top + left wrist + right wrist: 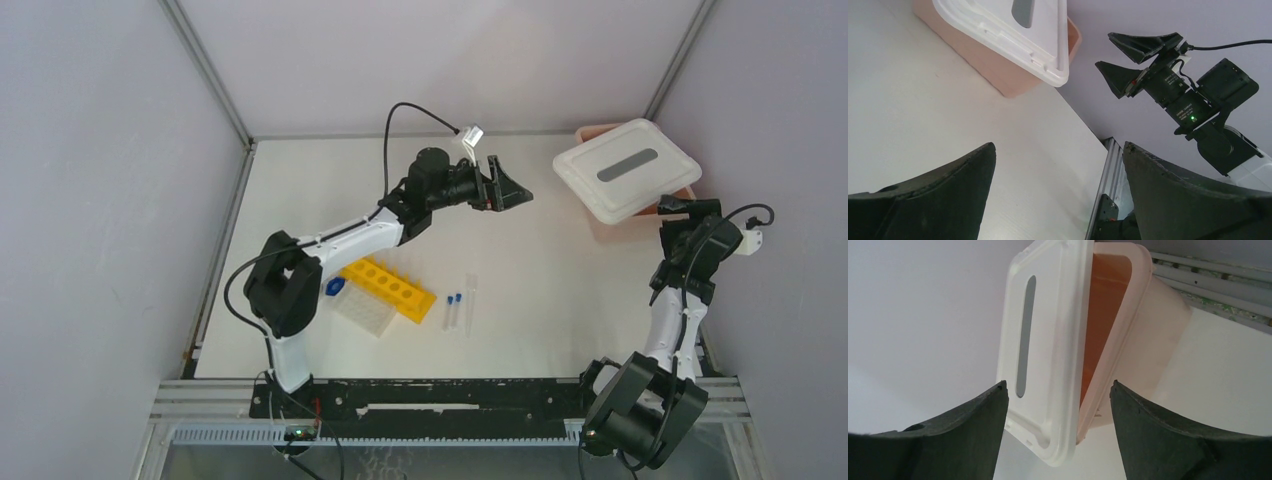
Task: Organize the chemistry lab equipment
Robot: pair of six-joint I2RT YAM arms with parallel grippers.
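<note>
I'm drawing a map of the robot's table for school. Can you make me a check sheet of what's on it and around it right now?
Surface: white table, no spills seen.
Job's things: yellow rack lies next to a clear gridded tray. Two blue-capped vials and a thin clear tube lie to their right.
Clutter: pink box in the far right corner, its white lid sitting crooked on top.
Claws: left claw open and empty, above the table. Right claw open and empty, facing the box.
Cables: black cable loops over the left arm; wrist cable on the right arm.
Surroundings: grey walls; metal rail at the near edge.
</note>
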